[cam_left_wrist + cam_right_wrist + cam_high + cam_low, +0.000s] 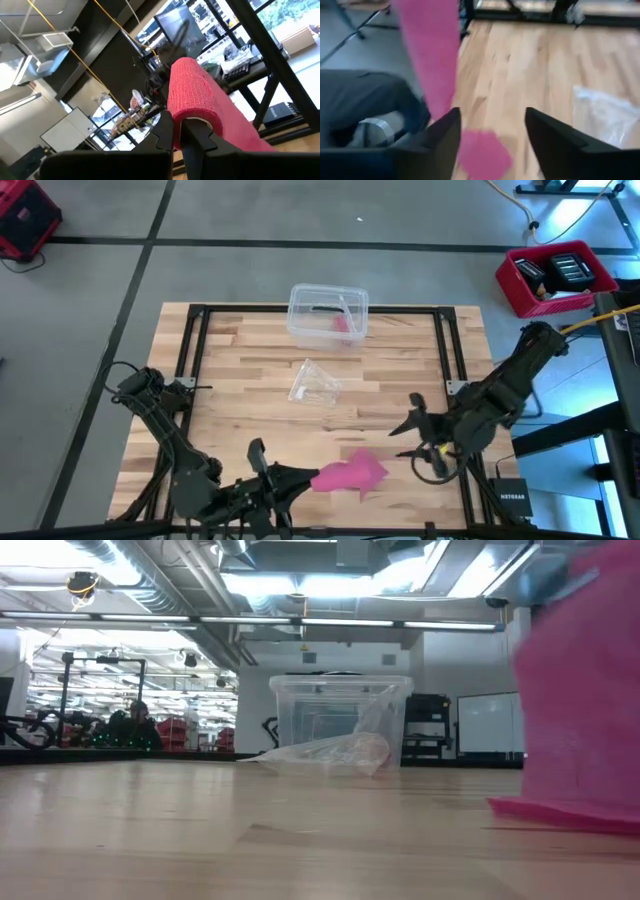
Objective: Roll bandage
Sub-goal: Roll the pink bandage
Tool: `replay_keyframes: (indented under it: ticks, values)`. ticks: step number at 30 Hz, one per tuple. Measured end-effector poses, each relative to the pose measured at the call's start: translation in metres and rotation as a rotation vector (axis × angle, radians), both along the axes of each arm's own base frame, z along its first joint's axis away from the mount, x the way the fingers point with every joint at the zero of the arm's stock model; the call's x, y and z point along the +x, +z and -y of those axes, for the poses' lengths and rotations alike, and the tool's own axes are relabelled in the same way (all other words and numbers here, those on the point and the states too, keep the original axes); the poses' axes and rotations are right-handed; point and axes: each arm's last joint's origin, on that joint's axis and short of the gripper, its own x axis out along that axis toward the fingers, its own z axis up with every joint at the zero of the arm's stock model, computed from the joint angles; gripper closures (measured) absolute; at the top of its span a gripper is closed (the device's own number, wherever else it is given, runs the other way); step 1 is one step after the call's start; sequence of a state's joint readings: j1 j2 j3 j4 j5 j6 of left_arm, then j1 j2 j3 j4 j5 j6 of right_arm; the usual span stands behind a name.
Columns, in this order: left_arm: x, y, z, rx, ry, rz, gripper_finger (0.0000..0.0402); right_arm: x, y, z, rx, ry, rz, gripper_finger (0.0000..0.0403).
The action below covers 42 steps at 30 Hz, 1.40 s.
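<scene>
our left tool (176,131) is closed on the bandage (350,472), partly rolled; right tool (490,135) gapes empty, strip remains.

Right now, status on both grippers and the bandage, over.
Left gripper shut on the bandage, near table edge. Right gripper open, just right of it, holding nothing. Plastic wrapper and clear box sit well behind, not in the way.

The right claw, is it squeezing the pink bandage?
No, the right claw is open, and the pink bandage hangs past its fingers, not pinched between them.
</scene>
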<state>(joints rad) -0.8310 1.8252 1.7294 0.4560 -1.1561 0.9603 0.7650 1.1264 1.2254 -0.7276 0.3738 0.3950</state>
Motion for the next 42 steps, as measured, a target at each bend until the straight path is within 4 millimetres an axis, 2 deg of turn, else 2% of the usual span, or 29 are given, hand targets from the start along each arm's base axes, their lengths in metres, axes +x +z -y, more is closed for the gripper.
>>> replay_keyframes:
  ticks: [3, 6, 8, 11, 15, 18, 22, 29, 33, 37, 42]
  values:
    - [0.000, -0.001, -0.001, -0.007, 0.037, -0.014, 0.0391, -0.010, 0.021, 0.010, 0.015, -0.031, -0.065, 0.0139]
    - [0.001, -0.001, -0.004, -0.012, 0.091, -0.028, 0.0391, -0.015, 0.035, 0.016, 0.032, -0.109, -0.044, 0.0125]
    - [0.004, -0.001, -0.008, -0.035, 0.138, -0.033, 0.0391, -0.013, 0.039, 0.016, 0.033, -0.133, 0.002, 0.0124]
    - [0.008, -0.002, -0.017, -0.063, 0.251, -0.055, 0.0390, -0.008, 0.034, 0.009, 0.000, -0.149, 0.067, 0.0127]
    - [0.015, -0.003, -0.034, -0.134, 0.463, -0.083, 0.0393, 0.004, 0.011, -0.006, -0.125, -0.204, 0.131, 0.0136]
    - [0.018, 0.003, -0.042, -0.156, 0.467, -0.062, 0.0396, 0.014, -0.013, -0.013, -0.204, -0.264, 0.134, 0.0144]
    - [0.021, 0.011, -0.049, -0.175, 0.480, -0.046, 0.0395, 0.025, -0.049, -0.025, -0.188, -0.267, 0.060, 0.0152]
    - [0.027, 0.010, -0.058, -0.167, 0.506, -0.048, 0.0389, 0.044, -0.106, -0.045, -0.162, -0.333, 0.014, 0.0166]
    - [0.029, 0.010, -0.060, -0.168, 0.505, -0.044, 0.0390, 0.059, -0.134, -0.049, -0.183, -0.461, 0.039, 0.0173]
    - [0.029, 0.010, -0.060, -0.168, 0.505, -0.044, 0.0386, 0.076, -0.145, -0.053, -0.111, -0.520, 0.073, 0.0178]
    - [0.029, 0.010, -0.060, -0.168, 0.504, -0.044, 0.0385, 0.081, -0.142, -0.052, 0.073, -0.555, 0.008, 0.0178]
